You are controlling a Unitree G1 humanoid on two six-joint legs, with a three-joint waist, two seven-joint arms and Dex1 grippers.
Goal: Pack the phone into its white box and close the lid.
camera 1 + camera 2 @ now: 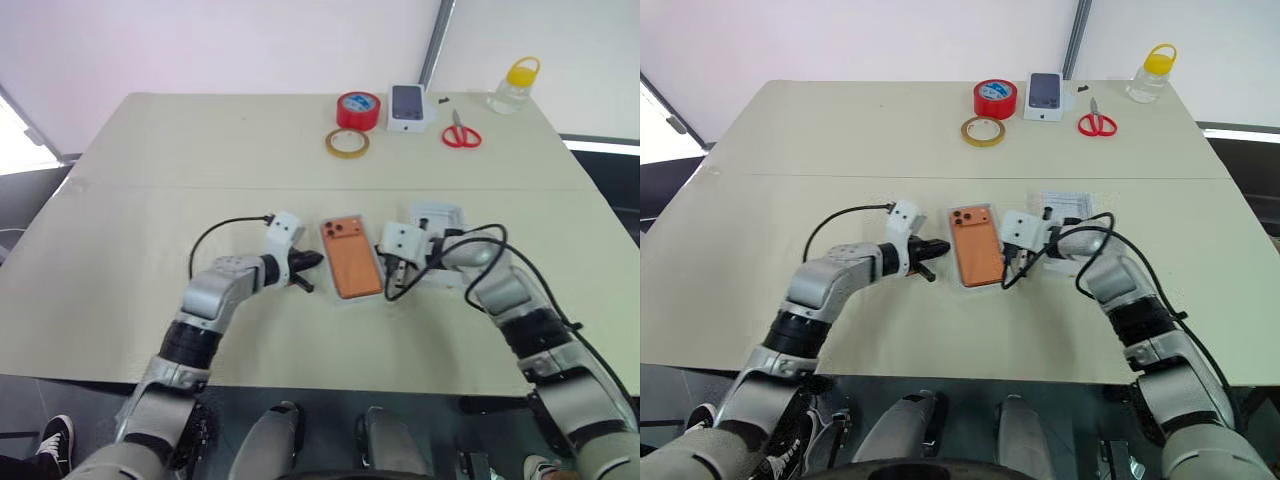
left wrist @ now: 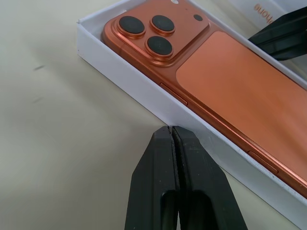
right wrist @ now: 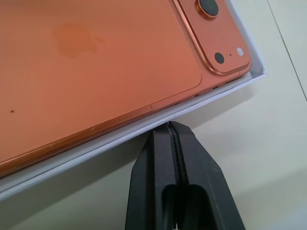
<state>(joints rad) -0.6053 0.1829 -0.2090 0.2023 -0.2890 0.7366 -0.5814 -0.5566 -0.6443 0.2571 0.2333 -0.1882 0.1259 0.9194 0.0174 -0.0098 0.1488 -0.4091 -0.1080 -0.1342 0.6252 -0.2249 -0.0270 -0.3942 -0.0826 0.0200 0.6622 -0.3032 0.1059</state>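
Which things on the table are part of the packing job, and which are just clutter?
Job: phone, lying back up in the white box; lid beside it.

Clutter: red tape roll, yellow tape ring, small box with a phone picture, scissors, yellow-capped bottle.

Overhead head pair; wrist cameras close beside phone (image 2: 225,91).

Orange smartphone (image 3: 96,62): running off the right wrist view's edge.
Thin-walled shallow white box (image 2: 144,91): hiding its floor beneath it.
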